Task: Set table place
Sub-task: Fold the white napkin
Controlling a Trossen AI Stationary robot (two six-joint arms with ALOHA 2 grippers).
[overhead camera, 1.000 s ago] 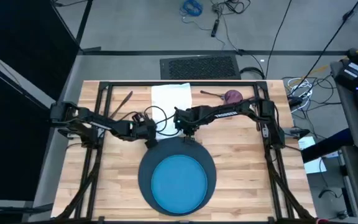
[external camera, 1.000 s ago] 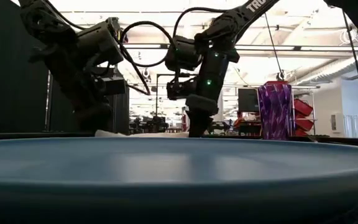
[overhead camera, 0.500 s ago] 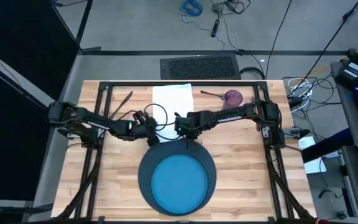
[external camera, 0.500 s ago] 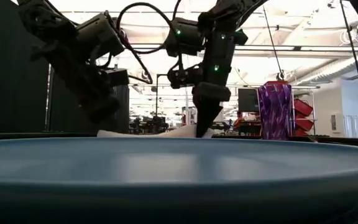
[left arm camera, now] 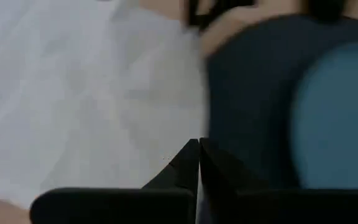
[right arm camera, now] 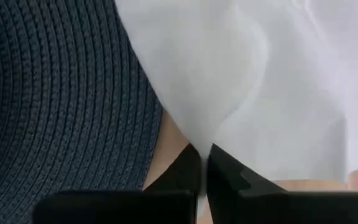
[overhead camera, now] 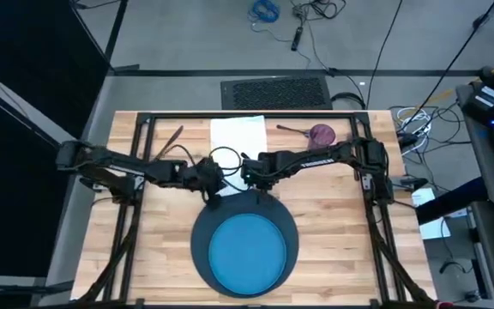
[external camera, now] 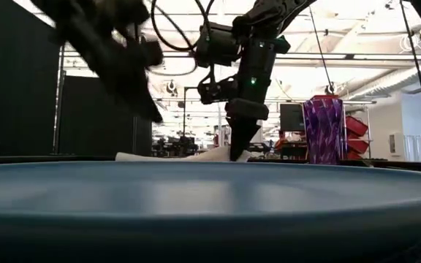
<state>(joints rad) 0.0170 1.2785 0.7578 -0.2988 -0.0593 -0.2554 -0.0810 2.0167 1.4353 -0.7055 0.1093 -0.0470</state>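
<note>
High view first: where is each claw, going left to right? (Ana)

The left claw (overhead camera: pixel 213 187) hangs at the far rim of the navy mat (overhead camera: pixel 202 225), just beside the near end of the white napkin (overhead camera: pixel 237 131). Its own wrist view shows the fingers pressed together with nothing between them. (Ben)

And the right claw (overhead camera: pixel 252 178)? (Ana)

It is just to the right of the left one, tip down at the napkin's near edge. In the right wrist view its fingers are closed and a fold of white cloth runs in between them, so I judge it has the napkin pinched. The low view shows the cloth bunched up at that tip. (Ben)

So the step in hand is moving the napkin into place? (Ana)

That is my reading. To do it well, I would keep the pinch firm and lift only enough for the cloth to clear the surface (overhead camera: pixel 341 223). Then draw it sideways, away from the mat, so it does not drag over the rim or drape onto the blue plate (overhead camera: pixel 245 251). The left claw is close, so it should stay out of the cloth's path. (Ben)

Anything at risk farther right? (Ana)

The purple cup (overhead camera: pixel 321 133) stands well apart at the far right, near the right arm rather than its claw. A wide swing of that arm could brush it. (Ben)
</note>
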